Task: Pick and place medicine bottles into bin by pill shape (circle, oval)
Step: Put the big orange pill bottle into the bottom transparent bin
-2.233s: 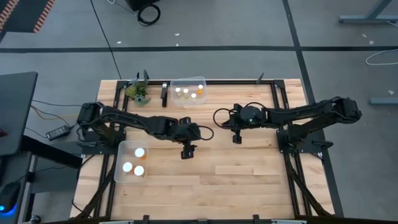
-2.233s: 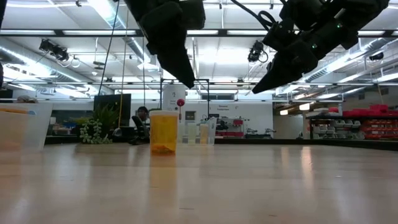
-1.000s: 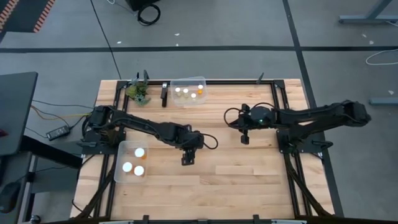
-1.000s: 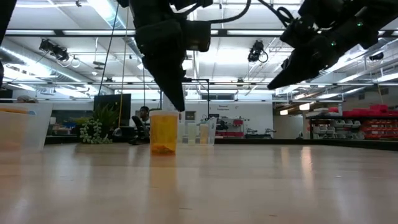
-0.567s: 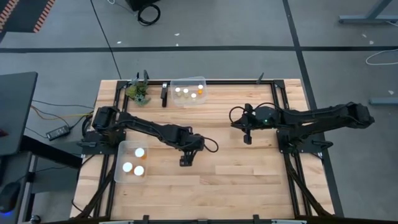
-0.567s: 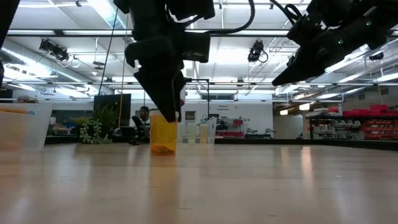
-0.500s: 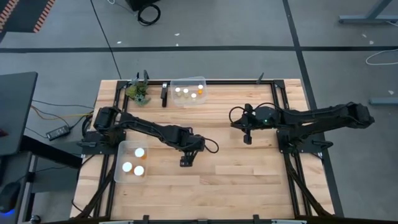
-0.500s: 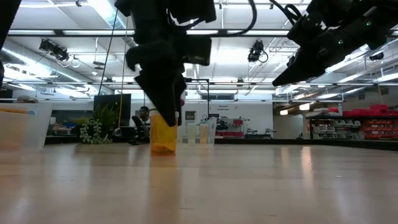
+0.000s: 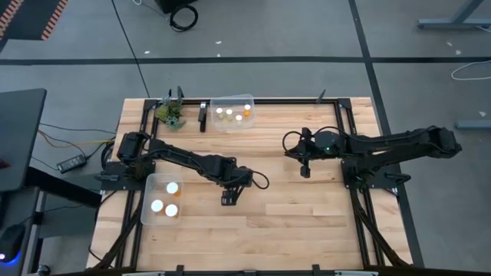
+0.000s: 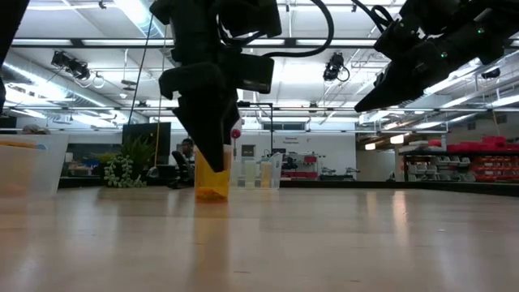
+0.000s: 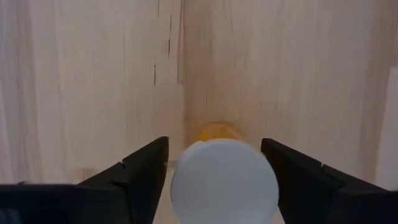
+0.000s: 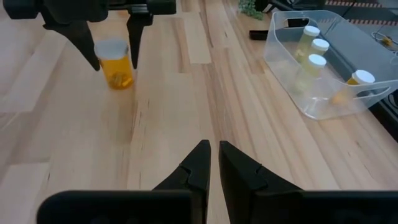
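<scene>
One amber bottle with a white cap (image 11: pixel 224 180) stands upright on its base on the wooden table, left of the middle (image 10: pixel 212 185). My left gripper (image 9: pixel 229 198) is open and points down over it. Its two fingers (image 11: pixel 146 168) stand on either side of the cap without touching it, as the right wrist view also shows (image 12: pixel 115 62). My right gripper (image 9: pixel 304 170) is shut and empty, raised above the table's right half (image 12: pixel 214 146).
A clear bin (image 9: pixel 232 113) at the far edge holds several capped bottles (image 12: pixel 314 59). A second clear bin (image 9: pixel 157 188) at the left near side holds three bottles. A small green plant (image 9: pixel 170 112) and a dark object (image 9: pixel 202 116) stand at the far left.
My left gripper has come down over the standing bottle, so that its open fingers now straddle the cap. The bottle has stayed in place. My right gripper has drifted a little toward the table's right edge and then held still.
</scene>
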`<action>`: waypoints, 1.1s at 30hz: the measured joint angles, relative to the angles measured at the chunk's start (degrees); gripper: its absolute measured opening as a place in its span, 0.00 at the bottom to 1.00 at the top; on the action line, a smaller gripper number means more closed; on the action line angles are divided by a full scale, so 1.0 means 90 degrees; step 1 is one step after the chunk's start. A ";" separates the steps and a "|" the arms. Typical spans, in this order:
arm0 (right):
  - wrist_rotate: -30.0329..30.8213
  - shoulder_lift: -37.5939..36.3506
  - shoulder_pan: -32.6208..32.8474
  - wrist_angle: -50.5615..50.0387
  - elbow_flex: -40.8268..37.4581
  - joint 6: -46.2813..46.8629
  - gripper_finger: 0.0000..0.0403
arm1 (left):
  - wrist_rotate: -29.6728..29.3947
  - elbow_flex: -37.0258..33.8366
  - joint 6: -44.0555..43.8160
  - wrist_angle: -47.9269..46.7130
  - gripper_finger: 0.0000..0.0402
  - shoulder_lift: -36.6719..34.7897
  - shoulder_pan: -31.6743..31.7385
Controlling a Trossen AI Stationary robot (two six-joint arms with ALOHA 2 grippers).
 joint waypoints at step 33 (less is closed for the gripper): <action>0.0000 0.0005 0.0001 -0.0042 0.0005 0.0130 0.10 | -0.0007 0.0532 -0.1164 -0.1848 0.55 -0.0507 -0.0645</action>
